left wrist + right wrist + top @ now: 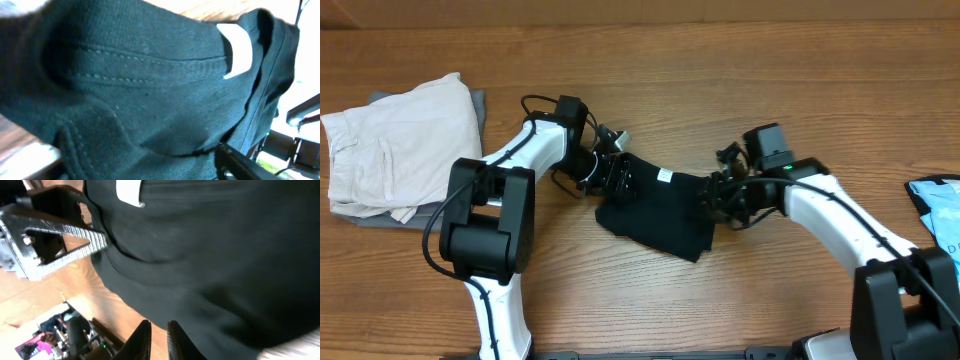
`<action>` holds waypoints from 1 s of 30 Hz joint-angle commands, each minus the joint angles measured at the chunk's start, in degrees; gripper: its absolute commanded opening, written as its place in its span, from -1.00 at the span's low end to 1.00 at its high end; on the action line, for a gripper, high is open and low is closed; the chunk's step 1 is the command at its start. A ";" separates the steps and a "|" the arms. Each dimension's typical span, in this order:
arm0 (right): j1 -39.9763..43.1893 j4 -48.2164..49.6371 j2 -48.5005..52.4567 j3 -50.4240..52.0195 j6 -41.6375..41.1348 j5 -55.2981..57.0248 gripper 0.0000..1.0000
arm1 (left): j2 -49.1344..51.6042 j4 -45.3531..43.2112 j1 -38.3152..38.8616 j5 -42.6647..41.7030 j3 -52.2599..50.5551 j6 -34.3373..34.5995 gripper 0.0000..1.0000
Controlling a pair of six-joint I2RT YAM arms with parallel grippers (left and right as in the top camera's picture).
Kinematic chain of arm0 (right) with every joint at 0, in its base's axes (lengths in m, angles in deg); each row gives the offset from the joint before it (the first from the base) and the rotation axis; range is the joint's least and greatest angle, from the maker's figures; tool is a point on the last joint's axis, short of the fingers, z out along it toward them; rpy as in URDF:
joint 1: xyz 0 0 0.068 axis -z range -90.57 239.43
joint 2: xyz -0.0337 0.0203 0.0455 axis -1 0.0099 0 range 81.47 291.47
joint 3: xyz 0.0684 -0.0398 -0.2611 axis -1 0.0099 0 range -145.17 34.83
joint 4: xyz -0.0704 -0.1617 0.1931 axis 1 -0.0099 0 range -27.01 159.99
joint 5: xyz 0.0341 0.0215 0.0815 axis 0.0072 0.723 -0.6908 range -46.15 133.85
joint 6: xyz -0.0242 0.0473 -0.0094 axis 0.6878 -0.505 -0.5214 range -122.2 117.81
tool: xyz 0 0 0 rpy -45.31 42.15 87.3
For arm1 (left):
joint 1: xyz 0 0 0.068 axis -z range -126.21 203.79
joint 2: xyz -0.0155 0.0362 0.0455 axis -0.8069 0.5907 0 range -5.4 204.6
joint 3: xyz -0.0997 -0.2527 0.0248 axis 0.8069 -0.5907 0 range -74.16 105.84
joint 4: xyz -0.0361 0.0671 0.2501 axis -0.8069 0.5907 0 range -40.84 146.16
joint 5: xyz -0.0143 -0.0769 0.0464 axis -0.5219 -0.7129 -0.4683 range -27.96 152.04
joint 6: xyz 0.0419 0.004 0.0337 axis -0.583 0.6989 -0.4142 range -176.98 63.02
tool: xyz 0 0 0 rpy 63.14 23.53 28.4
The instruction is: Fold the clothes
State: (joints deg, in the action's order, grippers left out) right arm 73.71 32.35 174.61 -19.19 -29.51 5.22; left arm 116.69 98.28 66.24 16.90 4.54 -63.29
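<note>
The clothes, a black T-shirt (655, 208), lie bunched on the wooden table's middle, white neck label (663, 175) facing up. My left gripper (615, 178) is at the shirt's left, collar end. In the left wrist view black fabric (150, 90) fills the frame, with the label (239, 50) at upper right. Only one finger (242, 161) shows, but the jaws are well open; whether they are moving is unclear. My right gripper (716, 198) is at the shirt's right edge. Its fingers (159, 332) stand almost together beside the cloth (225, 255), with only wood showing in the slit.
A folded off-white garment (405, 145) lies on a grey item at the table's left. A light blue printed item (935, 205) sits at the right edge. The left gripper's grey finger (55, 242) shows beside the collar in the right wrist view.
</note>
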 commanded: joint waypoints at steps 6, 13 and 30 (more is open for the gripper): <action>-3.91 1.18 5.84 2.38 -16.31 8.44 -0.85 | 4.20 3.74 1.77 6.14 -2.45 -0.76 0.32; -3.10 1.18 8.22 2.38 -16.72 6.78 -0.83 | 4.20 8.17 -0.76 11.28 -2.45 -0.76 0.93; -3.13 1.88 9.22 2.38 -17.49 5.70 -0.83 | 4.20 5.62 6.84 6.82 -2.75 2.19 -0.07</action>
State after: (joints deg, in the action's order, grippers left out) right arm 70.32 34.14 182.68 -17.22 -46.55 9.75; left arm 117.38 105.10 70.48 17.93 3.68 -62.76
